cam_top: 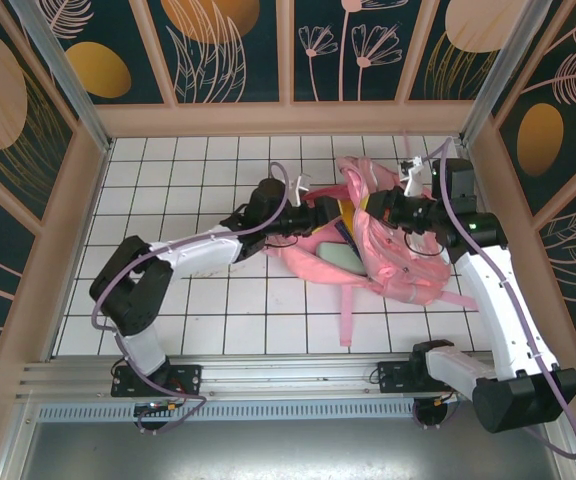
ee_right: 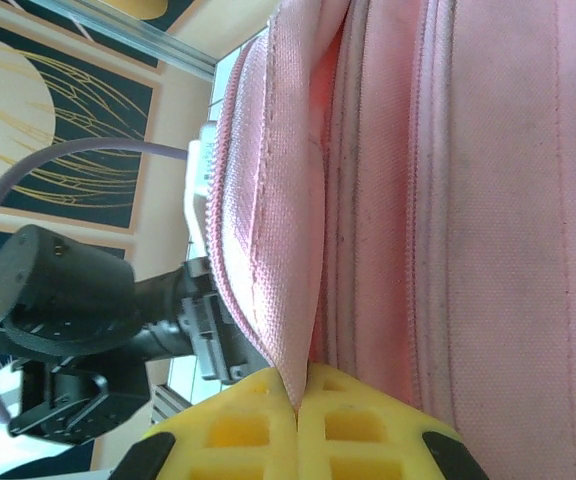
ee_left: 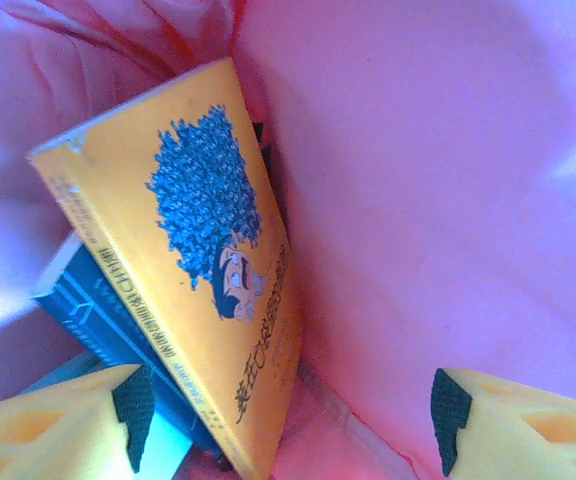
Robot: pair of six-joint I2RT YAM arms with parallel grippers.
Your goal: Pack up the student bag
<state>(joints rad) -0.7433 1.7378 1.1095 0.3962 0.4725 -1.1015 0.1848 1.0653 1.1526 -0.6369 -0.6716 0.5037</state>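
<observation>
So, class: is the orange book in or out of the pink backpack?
In: the left wrist view shows the orange book with pink backpack fabric around it.

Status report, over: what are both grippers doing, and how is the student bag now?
Status: left gripper open inside student bag; right gripper shut on its edge fabric. Inside, ahead of left gripper: yellow book, blue book.

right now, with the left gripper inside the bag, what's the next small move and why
Probably draw the left gripper straight back out of the bag. Its jaws stand open and grip nothing, the yellow book lies inside against a blue book, and the right gripper pinches the bag's edge, holding it open.
</observation>
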